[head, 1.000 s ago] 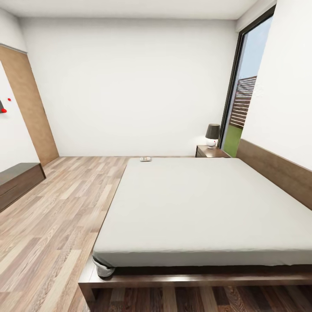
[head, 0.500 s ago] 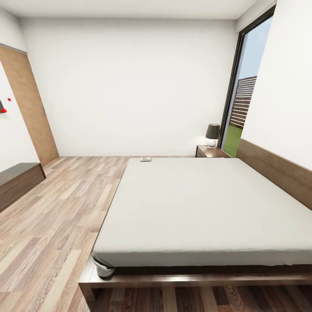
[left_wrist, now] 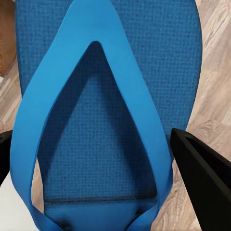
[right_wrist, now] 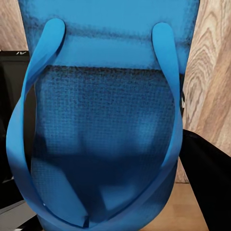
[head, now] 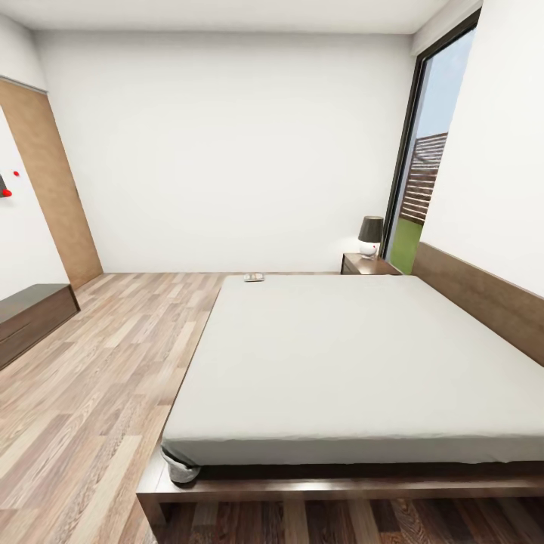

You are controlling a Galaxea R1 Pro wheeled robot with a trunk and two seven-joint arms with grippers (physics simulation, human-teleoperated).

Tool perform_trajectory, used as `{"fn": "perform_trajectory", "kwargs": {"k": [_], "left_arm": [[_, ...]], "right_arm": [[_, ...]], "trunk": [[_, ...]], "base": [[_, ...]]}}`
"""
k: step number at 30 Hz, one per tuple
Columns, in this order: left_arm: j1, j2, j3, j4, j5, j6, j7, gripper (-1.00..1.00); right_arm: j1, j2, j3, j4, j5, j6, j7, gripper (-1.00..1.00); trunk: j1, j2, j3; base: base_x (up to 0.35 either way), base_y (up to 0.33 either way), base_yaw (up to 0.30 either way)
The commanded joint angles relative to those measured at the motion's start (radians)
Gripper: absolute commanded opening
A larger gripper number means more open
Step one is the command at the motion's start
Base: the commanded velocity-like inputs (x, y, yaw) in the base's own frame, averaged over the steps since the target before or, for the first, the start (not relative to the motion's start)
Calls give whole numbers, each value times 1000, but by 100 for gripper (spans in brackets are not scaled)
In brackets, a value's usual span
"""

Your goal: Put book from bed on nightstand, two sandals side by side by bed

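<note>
Sandals: one in left hand (left_wrist: 115, 159), one (right_wrist: 103, 120) in right hand (right_wrist: 108, 159), each clamped | bed (head: 355, 355) frame centre | lower both flat, side by side, beside bed.

A home bedroom: a large bed (head: 355, 363), a nightstand (head: 368, 264) with a lamp (head: 370, 235), plank floor (head: 98, 363).

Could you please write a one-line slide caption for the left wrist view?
Left gripper close over a bright blue sandal, its black fingers flanking the Y-shaped strap, wood floor beneath.
</note>
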Motion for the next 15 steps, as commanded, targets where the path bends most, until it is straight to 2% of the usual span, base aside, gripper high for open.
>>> {"fn": "perform_trajectory", "kwargs": {"k": [1, 3, 15], "left_arm": [[-1, 0, -4, 0, 10, -5, 1, -100], [0, 1, -4, 1, 10, -7, 2, -100], [0, 1, -4, 1, 10, -10, 2, -100]], "right_arm": [[0, 0, 0, -2, -5, 5, -3, -100], [0, 1, 0, -2, -5, 5, -3, -100], [0, 1, 0, -1, -5, 6, -2, -100]], "trunk": [[0, -1, -1], [0, -1, -1], [46, -85, -39]], "base": [[0, 0, 0], [0, 0, 0], [0, 0, 0]]}}
